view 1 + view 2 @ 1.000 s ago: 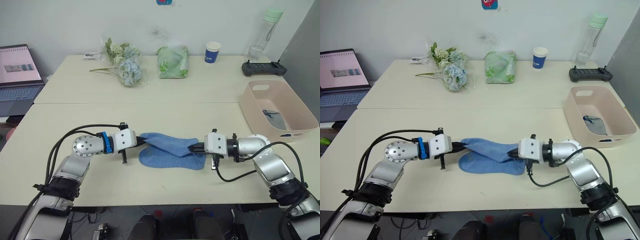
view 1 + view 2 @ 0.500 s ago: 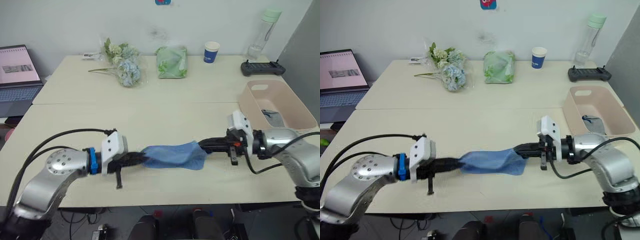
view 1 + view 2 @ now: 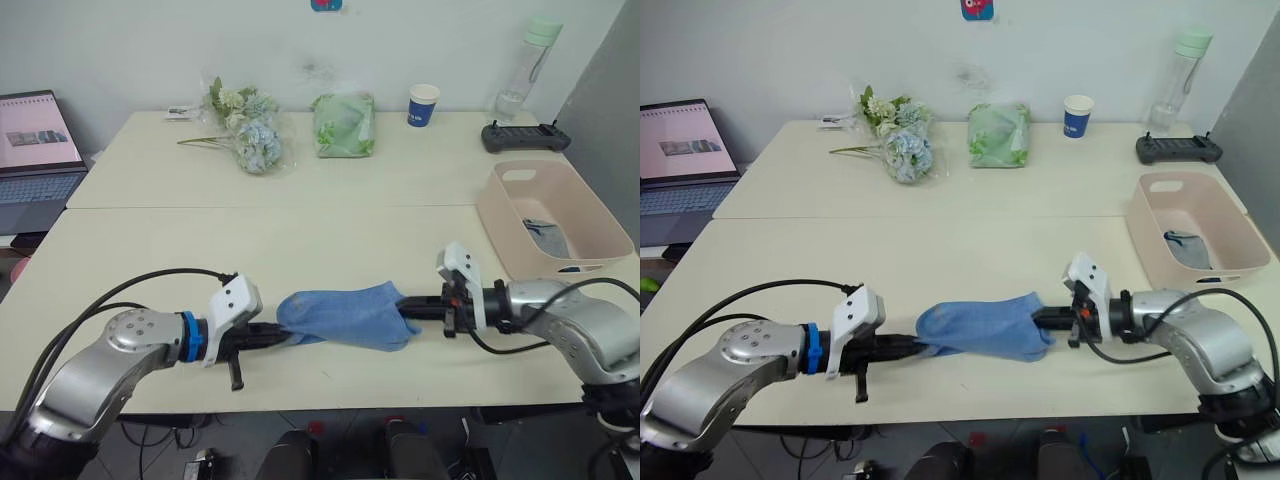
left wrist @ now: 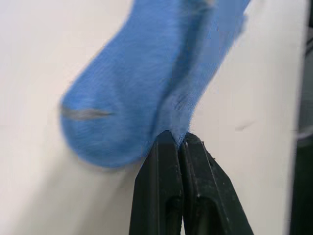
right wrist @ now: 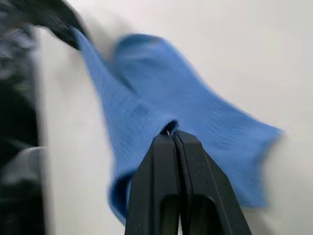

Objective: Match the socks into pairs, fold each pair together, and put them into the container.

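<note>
The two arms have drawn closer than half a second ago, so the light blue socks bunch up instead of stretching flat above the bench. Left gripper and right gripper each have fingers clamped tight on an end. One grey sock lies in the pink container.

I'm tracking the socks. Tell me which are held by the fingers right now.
The light blue socks, pinched at one end by the left gripper and at the other by the right gripper. The grey sock lies in the tub.
</note>
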Controlling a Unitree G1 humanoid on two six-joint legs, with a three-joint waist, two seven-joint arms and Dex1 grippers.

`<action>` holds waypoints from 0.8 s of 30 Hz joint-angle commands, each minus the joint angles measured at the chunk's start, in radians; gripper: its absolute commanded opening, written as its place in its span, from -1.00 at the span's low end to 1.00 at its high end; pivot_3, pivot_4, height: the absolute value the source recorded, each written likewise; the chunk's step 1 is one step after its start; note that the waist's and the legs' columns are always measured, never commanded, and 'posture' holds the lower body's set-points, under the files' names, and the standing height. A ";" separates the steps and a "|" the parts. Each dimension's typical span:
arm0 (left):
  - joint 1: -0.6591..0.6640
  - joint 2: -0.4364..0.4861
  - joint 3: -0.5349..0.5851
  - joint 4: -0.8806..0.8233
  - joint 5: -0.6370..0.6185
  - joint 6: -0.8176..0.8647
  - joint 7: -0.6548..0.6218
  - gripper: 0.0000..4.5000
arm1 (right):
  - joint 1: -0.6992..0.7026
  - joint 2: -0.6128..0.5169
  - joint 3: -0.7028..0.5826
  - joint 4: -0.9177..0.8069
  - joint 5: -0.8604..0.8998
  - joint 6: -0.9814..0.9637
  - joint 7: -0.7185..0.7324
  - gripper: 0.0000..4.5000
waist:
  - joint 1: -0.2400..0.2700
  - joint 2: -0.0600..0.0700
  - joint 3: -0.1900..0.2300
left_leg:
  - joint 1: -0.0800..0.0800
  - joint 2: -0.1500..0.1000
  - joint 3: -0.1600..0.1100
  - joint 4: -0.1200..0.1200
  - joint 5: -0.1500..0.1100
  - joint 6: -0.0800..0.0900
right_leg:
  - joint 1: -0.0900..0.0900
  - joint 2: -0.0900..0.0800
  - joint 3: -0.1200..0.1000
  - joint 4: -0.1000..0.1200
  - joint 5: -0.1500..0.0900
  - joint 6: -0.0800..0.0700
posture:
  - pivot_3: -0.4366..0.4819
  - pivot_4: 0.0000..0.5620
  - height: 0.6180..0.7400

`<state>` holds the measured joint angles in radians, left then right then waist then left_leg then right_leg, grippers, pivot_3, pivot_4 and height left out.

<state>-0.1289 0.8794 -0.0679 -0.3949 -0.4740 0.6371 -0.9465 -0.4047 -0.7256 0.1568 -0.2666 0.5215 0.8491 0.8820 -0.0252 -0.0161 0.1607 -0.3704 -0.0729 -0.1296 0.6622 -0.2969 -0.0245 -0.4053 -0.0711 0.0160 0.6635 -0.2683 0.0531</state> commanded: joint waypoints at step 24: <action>-0.291 -0.062 -0.155 0.273 0.187 -0.042 -0.114 -1.00 | -0.130 0.058 0.045 0.105 -0.150 -0.021 0.002 -0.96 | -0.002 0.000 0.000 | -0.002 -0.001 -0.001 0.000 0.001 -0.002 | -0.001 0.000 0.000 0.000 0.000 0.000 | -0.05 -0.47 1.00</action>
<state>-0.3905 0.8027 -0.2117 -0.1229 -0.3021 0.5995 -1.0346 -0.5138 -0.6509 0.2219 -0.1170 0.3730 0.8198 0.8816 -0.0268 -0.0161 0.1607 -0.3722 -0.0735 -0.1305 0.6625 -0.2959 -0.0264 -0.4066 -0.0714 0.0157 0.6634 -0.2683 0.0531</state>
